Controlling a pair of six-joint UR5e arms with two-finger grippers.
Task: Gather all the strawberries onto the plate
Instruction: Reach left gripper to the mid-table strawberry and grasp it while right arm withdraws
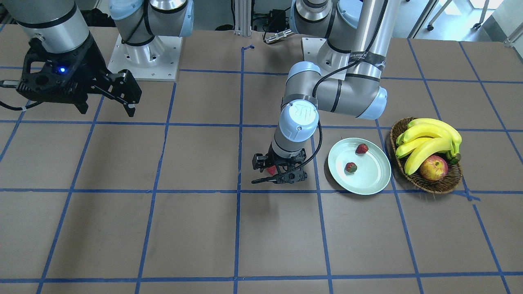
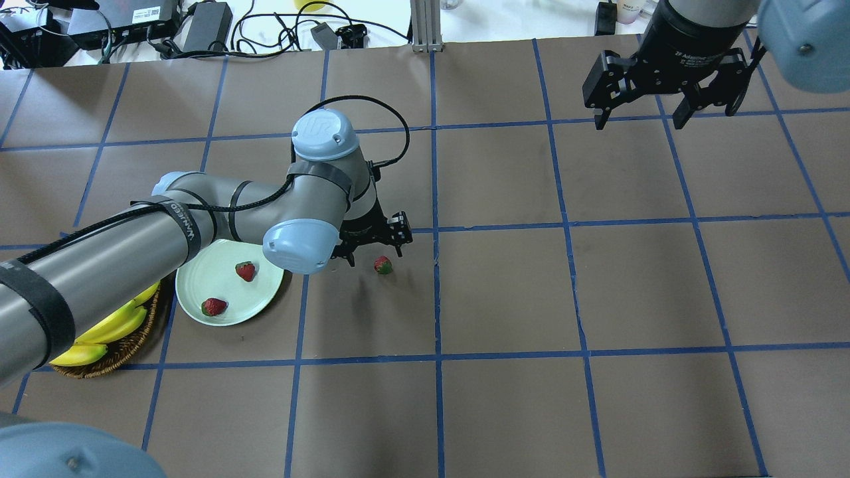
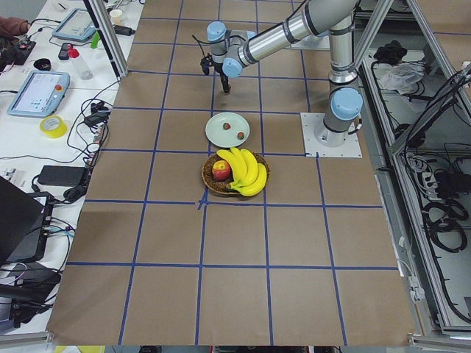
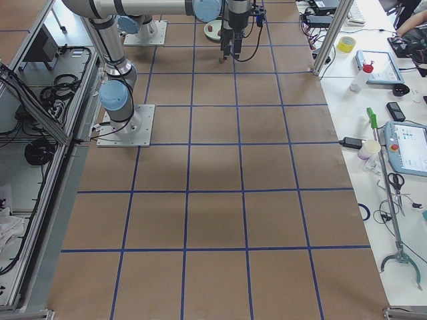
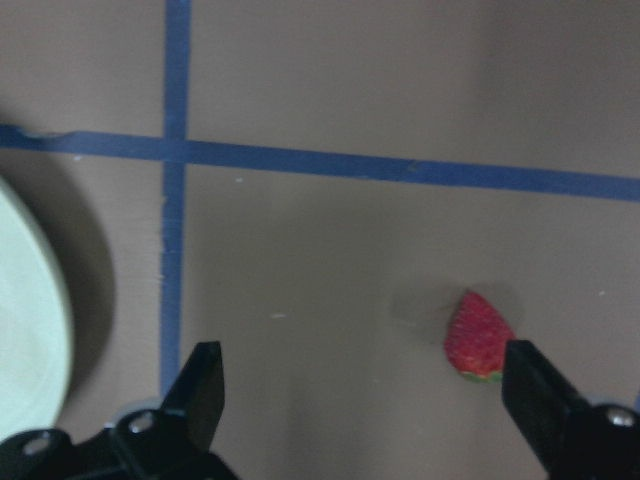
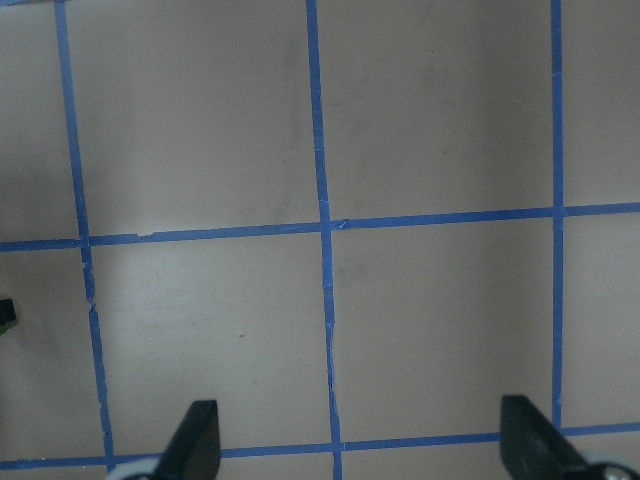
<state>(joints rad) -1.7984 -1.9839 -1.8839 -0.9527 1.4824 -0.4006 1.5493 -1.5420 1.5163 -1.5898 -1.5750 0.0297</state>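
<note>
The mint-green plate (image 1: 369, 179) holds two strawberries (image 1: 361, 148) (image 1: 351, 167); in the overhead view they show on the plate (image 2: 219, 282) too (image 2: 246, 270) (image 2: 214, 306). A third strawberry (image 2: 382, 265) lies on the brown table, apart from the plate. My left gripper (image 2: 375, 255) is open and low over it. In the left wrist view the berry (image 5: 478, 336) lies between the fingers, close to the right one (image 5: 530, 385). My right gripper (image 2: 639, 119) is open, empty and raised far off.
A brown wicker basket (image 1: 427, 185) with bananas (image 1: 429, 139) and a red-yellow apple (image 1: 433, 168) stands right beside the plate. The plate's edge (image 5: 25, 340) shows at the left of the left wrist view. Blue tape lines cross the table.
</note>
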